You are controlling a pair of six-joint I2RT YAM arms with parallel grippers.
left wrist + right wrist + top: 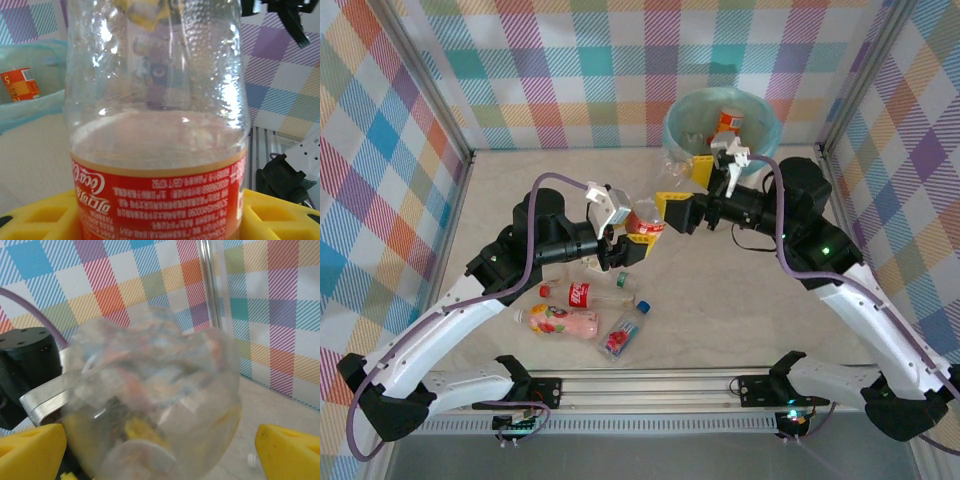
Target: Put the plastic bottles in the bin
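Checked walls (570,60) around; left gripper (623,232) pinches the bottle (645,220), base aimed into my wide-spread right gripper (667,218), nearer the bin (775,125).

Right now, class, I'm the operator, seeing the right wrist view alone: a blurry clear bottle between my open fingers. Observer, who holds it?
Observer: The left hand grips it, a Coke bottle, by its red label.
Operator: Where do I drop it?
Observer: The bin stands at the far wall, just past the right hand.
Operator: What's on the table?
Observer: At least three bottles lie there, left of centre.
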